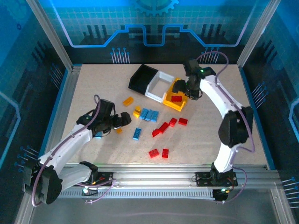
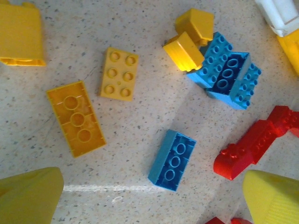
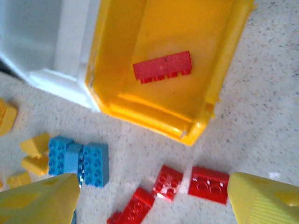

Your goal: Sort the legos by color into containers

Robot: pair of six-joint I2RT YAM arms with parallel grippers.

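Observation:
Three joined containers stand at the back: a black bin (image 1: 140, 79), a white bin (image 1: 154, 91) and a yellow bin (image 1: 174, 106). One red brick (image 3: 162, 66) lies flat in the yellow bin (image 3: 154, 114). My right gripper (image 3: 152, 203) hangs open well above that bin, nothing between its yellow fingers (image 3: 37, 200). Loose legos lie mid-table: a blue cluster (image 1: 148, 114), orange ones (image 1: 128, 101) and red ones (image 1: 163, 128). My left gripper (image 2: 152, 200) is open, well above the table, with an upturned blue brick (image 2: 172, 160) lying beyond its fingers.
Two orange bricks (image 2: 76, 117) lie left of the blue one, and red bricks (image 2: 254, 144) to its right. Two more red bricks (image 1: 159, 153) sit near the front. Metal frame rails (image 1: 65, 100) border the table at the front and left.

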